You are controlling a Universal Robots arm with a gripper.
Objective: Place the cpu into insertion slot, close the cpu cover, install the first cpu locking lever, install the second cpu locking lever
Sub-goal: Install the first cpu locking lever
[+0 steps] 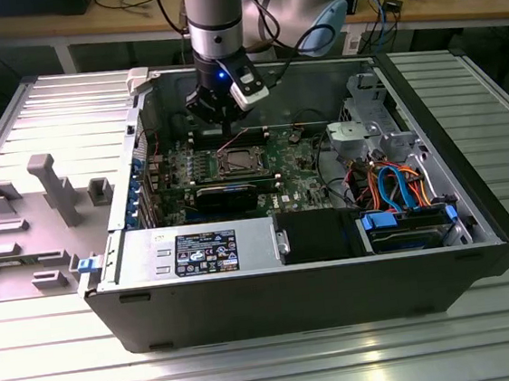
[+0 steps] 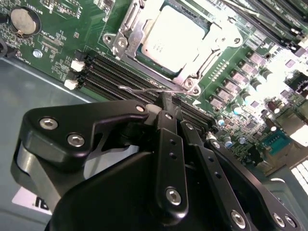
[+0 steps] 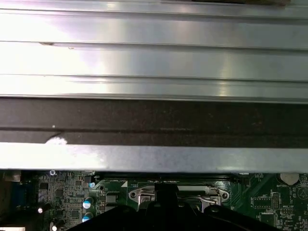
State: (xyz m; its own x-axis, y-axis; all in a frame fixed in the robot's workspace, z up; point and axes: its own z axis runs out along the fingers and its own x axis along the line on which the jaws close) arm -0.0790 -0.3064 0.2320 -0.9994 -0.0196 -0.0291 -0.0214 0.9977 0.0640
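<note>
With its fingers pinched together on the thin wire locking lever (image 2: 144,90) at mid-frame, the gripper (image 2: 166,103) could let it spring free beside the cpu cover (image 2: 192,72).

I can't make out any print here word for word. In the exterior view, the dark label (image 1: 206,251) on the silver power supply (image 1: 143,257), lower left of centre, has lines too small to read. In the second wrist view, the white lettering on the green motherboard (image 2: 57,43) by the coin battery (image 2: 23,19) and the faint marks on the cpu (image 2: 168,33) are just as illegible.
</note>
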